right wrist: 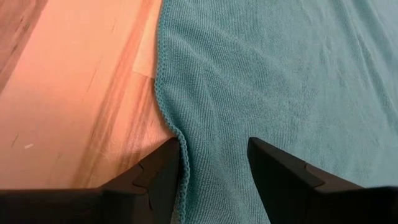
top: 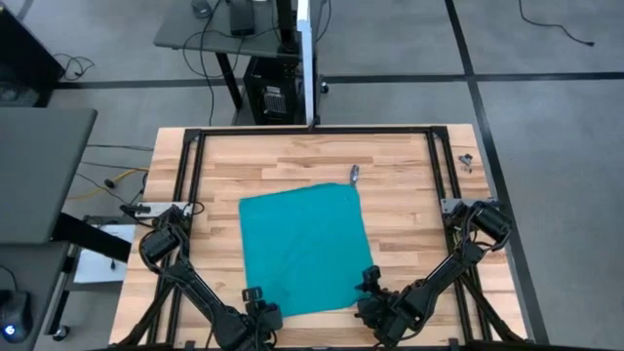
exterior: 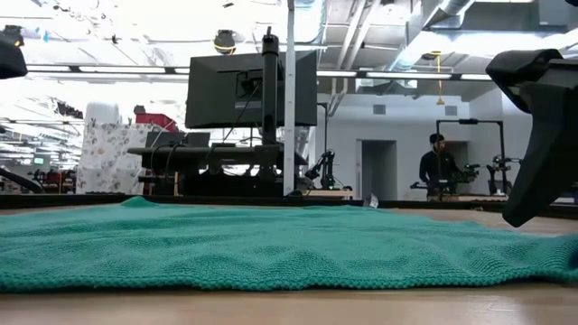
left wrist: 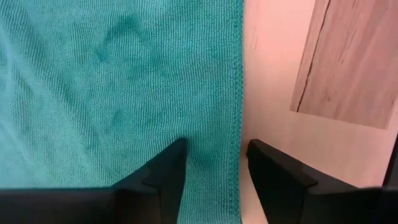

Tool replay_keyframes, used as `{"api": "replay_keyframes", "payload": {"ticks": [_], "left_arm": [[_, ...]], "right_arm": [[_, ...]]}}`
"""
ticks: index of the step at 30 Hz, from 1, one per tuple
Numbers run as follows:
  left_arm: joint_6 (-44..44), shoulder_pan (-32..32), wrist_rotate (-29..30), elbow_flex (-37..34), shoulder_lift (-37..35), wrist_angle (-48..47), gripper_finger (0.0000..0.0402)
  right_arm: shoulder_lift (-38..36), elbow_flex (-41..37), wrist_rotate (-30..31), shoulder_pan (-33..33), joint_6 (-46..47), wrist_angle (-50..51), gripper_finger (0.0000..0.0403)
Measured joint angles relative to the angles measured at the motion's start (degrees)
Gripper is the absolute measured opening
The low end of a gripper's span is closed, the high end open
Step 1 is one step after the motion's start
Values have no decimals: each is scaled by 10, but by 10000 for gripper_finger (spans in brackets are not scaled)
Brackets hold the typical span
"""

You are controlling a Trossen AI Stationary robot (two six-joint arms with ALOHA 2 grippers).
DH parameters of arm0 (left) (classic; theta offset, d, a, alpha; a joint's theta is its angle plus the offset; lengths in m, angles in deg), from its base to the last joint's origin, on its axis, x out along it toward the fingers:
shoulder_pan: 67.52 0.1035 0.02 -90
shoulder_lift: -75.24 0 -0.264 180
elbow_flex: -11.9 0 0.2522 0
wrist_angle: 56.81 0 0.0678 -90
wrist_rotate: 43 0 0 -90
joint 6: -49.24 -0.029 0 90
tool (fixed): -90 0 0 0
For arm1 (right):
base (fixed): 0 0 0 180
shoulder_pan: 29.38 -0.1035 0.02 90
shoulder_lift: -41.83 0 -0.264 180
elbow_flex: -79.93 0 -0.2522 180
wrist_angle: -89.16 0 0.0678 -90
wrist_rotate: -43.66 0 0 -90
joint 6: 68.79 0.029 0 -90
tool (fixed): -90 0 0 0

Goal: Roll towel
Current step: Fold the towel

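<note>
The teal towel [top: 302, 249] lies spread flat on the wooden table [top: 409, 195], and it fills the foreground of the low view [exterior: 271, 248]. My left gripper [top: 261, 310] stands open at its near left corner. In the left wrist view [left wrist: 214, 149] one finger is over the cloth [left wrist: 112, 81] and the other over bare wood, with the near hem [left wrist: 239, 93] between them. My right gripper [top: 370, 292] stands open at the near right corner. There [right wrist: 211, 146] one finger is at the hem [right wrist: 163, 93] and the other over the cloth [right wrist: 267, 74]. My left gripper points steeply down with its fingers astride the towel's near hem [left wrist: 236, 180]; I cannot tell whether the tips touch the cloth. My right gripper slants down with its fingers astride the near hem [right wrist: 181, 155], which bends in beside one finger; I cannot tell whether it touches.
A black frame rail [top: 312, 131] runs around the table. A small metal piece [top: 355, 174] lies just beyond the towel's far right corner, and another [top: 466, 161] lies at the far right. Bare wood shows on both sides of the towel. A person [exterior: 438, 167] stands far off in the room.
</note>
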Motion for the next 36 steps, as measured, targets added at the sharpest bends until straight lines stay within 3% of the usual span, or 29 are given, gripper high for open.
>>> {"api": "replay_keyframes", "payload": {"ticks": [9, 19, 26, 36], "left_arm": [[2, -4, 25, -1, 2, -16, 7], [68, -6, 26, -2, 2, -20, 0], [127, -11, 3, 6, 0, -19, 0], [126, -8, -91, 45, -9, 3, 0]], "right_arm": [[0, 0, -18, 1, 27, -1, 116], [-2, 1, -95, 8, 95, -9, 10], [-21, -1, -122, -3, 175, -22, 2], [-54, -1, -270, -6, 204, -20, 1]]}}
